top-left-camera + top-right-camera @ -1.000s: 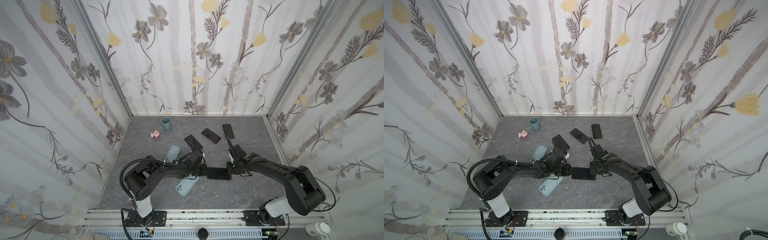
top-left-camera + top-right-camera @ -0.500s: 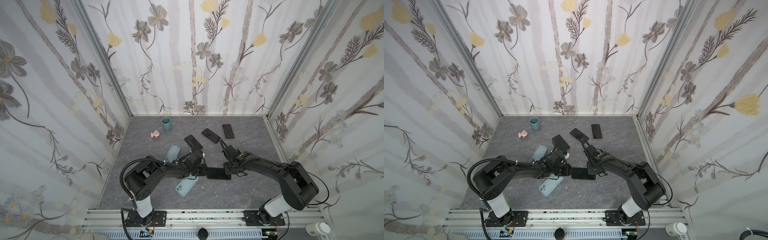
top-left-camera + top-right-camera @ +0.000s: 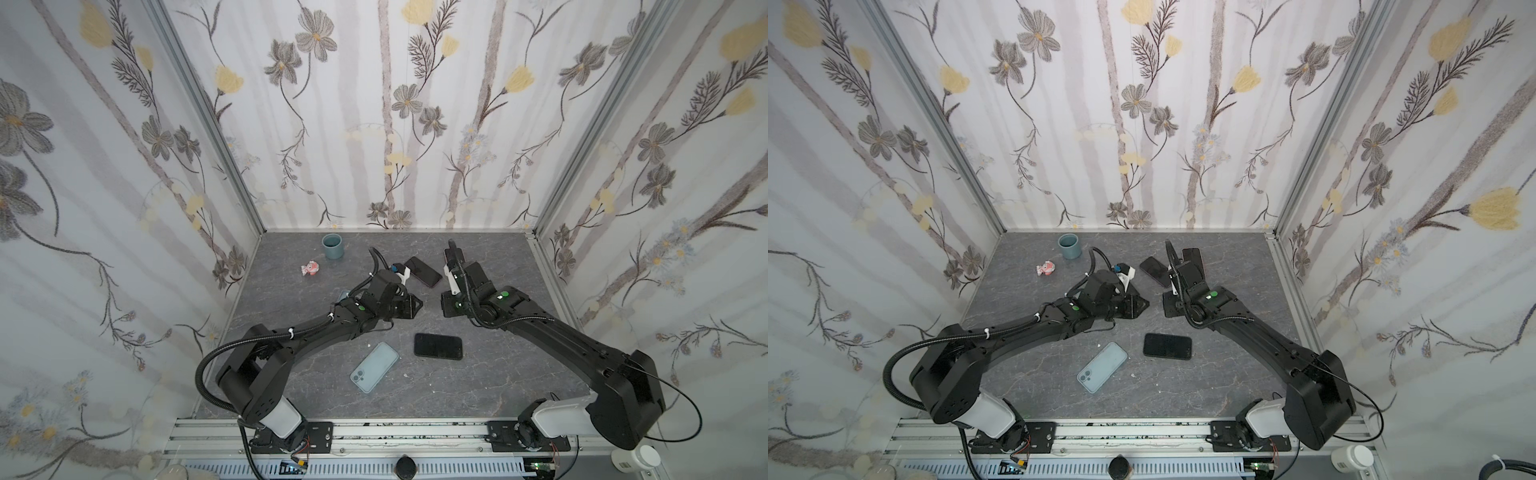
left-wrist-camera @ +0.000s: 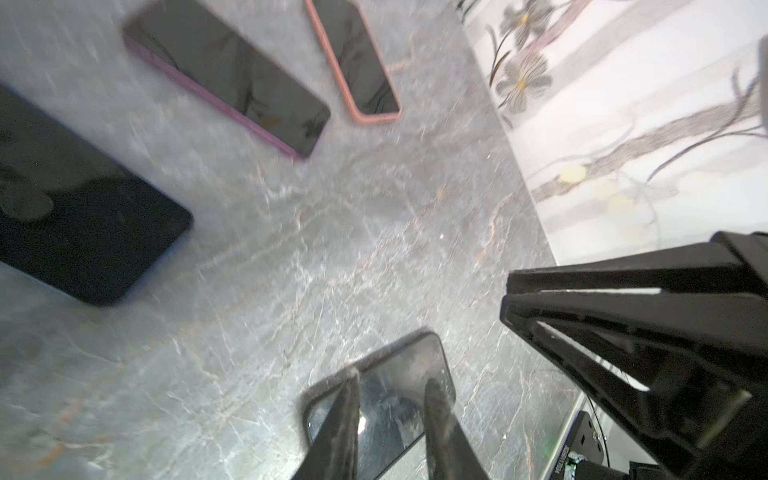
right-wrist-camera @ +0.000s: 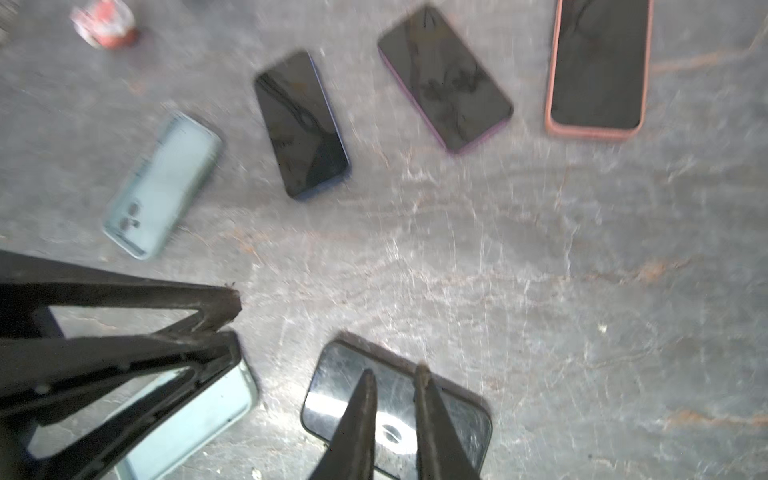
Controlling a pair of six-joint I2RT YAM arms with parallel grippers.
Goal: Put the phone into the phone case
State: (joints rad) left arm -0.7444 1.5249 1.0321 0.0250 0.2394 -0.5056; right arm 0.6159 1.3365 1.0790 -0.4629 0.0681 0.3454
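The likeliest slip starts at the pale blue case (image 3: 374,367). It lies camera cut-outs up on the desk (image 3: 490,374), just left of the black phone (image 3: 438,346) and not touching it. It looks light and nothing pins it, so a phone pressed in at one corner could skate it away rather than seat. Whether the black phone sits in a dark case of its own I cannot tell. The phone lies flat and glossy with no edge raised, so tips coming down on it may only shove it along the desk or scrape its face. Beyond the phone several look-alikes lie close together, a purple-edged phone (image 3: 423,271) among them, and a reach sent that way could take the wrong one. Above the desk, on the phone's far side, the two arms meet nearly tip to tip, so a sideways move by either risks a knock between them. The left fingers (image 4: 343,419), raised toward the phone's left end, are parted by a narrow gap and grasp nothing; the phone shows through that gap in the left wrist view. The right fingers (image 5: 362,419), toward its right end, are likewise only slightly apart, empty and touching nothing. Both gaps look too narrow to span the phone, so I judge each must spread wider before a grasp.
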